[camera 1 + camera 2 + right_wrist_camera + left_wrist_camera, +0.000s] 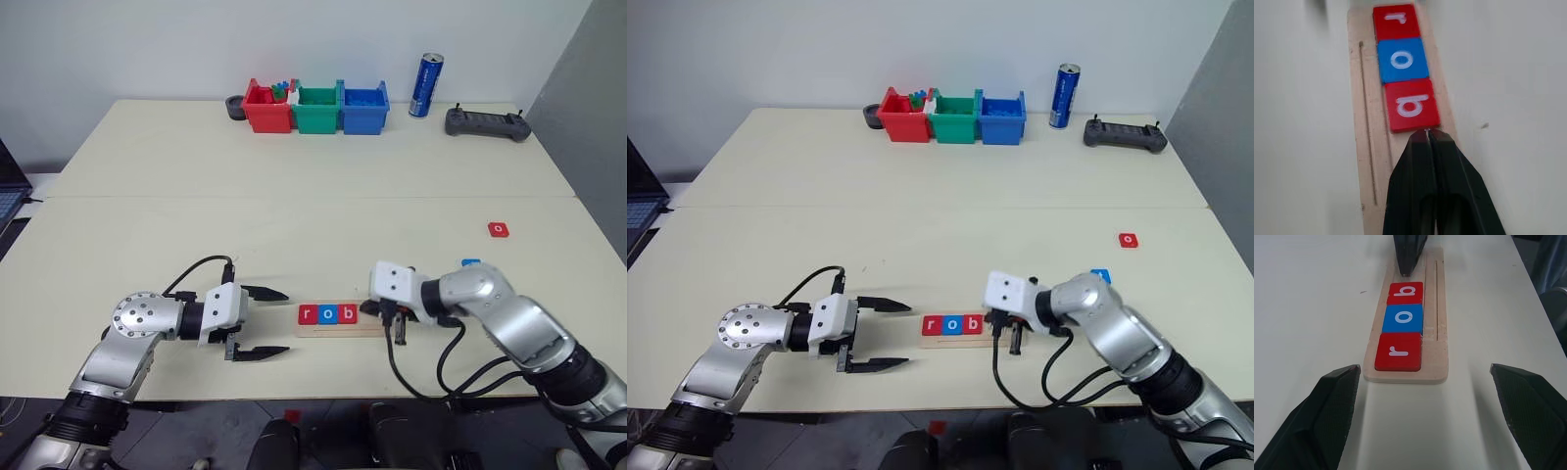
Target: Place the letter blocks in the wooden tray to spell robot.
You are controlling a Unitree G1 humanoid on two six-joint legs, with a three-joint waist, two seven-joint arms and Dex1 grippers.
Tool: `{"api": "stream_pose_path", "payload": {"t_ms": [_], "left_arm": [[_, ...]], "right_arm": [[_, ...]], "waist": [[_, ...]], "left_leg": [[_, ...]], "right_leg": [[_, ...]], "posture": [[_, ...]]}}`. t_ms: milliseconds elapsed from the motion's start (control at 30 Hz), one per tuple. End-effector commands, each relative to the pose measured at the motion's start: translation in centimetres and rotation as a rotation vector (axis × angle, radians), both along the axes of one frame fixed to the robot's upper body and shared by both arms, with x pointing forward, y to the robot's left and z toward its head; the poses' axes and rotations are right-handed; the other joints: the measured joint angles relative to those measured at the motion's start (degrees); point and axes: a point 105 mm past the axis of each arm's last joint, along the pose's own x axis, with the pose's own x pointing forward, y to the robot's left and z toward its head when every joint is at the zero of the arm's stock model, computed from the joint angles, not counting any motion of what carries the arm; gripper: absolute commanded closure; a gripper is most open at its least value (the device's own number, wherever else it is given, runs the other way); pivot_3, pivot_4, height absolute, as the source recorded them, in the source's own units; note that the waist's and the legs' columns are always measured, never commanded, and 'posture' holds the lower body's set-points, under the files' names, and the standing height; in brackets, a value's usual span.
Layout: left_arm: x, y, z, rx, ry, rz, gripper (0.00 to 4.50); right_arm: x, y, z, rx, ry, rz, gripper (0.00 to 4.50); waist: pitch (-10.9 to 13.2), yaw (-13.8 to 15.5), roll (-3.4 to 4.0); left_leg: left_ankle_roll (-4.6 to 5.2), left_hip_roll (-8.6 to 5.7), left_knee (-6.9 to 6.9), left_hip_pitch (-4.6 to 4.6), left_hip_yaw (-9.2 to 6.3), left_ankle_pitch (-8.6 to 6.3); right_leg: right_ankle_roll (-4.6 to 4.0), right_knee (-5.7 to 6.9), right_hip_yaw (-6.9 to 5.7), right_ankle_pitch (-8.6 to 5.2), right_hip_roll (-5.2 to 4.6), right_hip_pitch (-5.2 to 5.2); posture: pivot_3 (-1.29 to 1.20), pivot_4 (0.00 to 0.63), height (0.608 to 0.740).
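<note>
Sitting low in the middle: wooden tray (338, 328) holding red r (308, 314), blue o (327, 314), red b (347, 314). Right gripper (1427, 132) pressing together, tips touching b. Left gripper (269, 322) spreading wide, holding nothing.

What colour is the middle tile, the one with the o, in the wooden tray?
Blue, between two red tiles; clearest in the left wrist view.

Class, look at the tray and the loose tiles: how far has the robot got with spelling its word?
Done: red r, blue o and red b sit in the wooden tray. In hand: nothing; the right gripper, fingers together, points at the b's edge, and the left gripper is open. Left: a red o tile and a blue tile lie on the table.
</note>
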Motion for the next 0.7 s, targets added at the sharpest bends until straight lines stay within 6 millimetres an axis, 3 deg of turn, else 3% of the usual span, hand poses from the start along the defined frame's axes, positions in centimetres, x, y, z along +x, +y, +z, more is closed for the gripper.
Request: {"api": "stream_pose_path", "payload": {"t_ms": [33, 133, 233, 333, 533, 700], "left_arm": [[-0.1, -0.2, 0.8, -0.023, -0.036, -0.001, 0.0], [-0.2, -0.1, 1.2, -0.045, -0.03, 0.014, 0.0], [-0.1, -0.3, 1.7, -0.063, -0.025, 0.019, 0.0], [0.1, -0.3, 1.9, -0.064, -0.023, 0.02, 0.0], [0.6, -0.9, 2.5, -0.058, -0.035, -0.002, 0.0], [0.4, -1.1, 2.6, -0.055, -0.033, -0.011, 0.0]], "right_arm": [[1.6, -2.6, 3.6, 0.135, -0.101, -0.178, 3.25], [3.6, -6.6, 4.9, 0.235, -0.164, -0.431, 2.13], [5.9, -12.6, 5.5, 0.335, -0.273, -0.776, 1.07], [7.0, -15.7, 5.7, 0.392, -0.334, -0.95, 0.03], [11.0, -21.6, 3.9, 0.451, -0.289, -1.227, 0.03], [13.3, -23.1, 1.9, 0.436, -0.215, -1.292, 0.03]], "waist": [[0.0, 0.01, 0.0], [-0.01, 0.05, -0.01], [-0.01, 0.05, -0.01], [0.0, 0.0, 0.0], [0.0, -0.55, 0.01], [0.01, -1.48, 0.01]], "left_leg": [[0.0, 0.0, 0.0, 0.0, 0.0, 0.0], [0.0, -0.01, -0.01, -0.01, 0.0, 0.0], [0.0, -0.02, -0.01, -0.01, 0.02, 0.0], [0.0, -0.03, -0.01, 0.01, 0.08, 0.0], [0.01, -0.03, -0.01, 0.09, 0.2, 0.01], [0.03, -0.02, -0.08, 0.09, 0.19, -0.01]], "right_leg": [[0.0, 0.0, 0.0, 0.0, 0.0, 0.0], [-0.01, 0.0, 0.01, 0.0, -0.01, 0.0], [-0.01, 0.0, 0.02, 0.0, -0.02, 0.01], [-0.01, 0.02, 0.08, 0.01, -0.02, 0.01], [-0.01, 0.04, 0.19, 0.02, 0.0, 0.01], [-0.02, 0.04, 0.18, 0.02, 0.0, 0.01]], "posture": [[0.0, 0.15, 0.74], [0.0, 0.15, 0.74], [0.0, 0.15, 0.74], [0.0, 0.15, 0.74], [0.0, 0.15, 0.74], [0.0, 0.15, 0.74]]}}
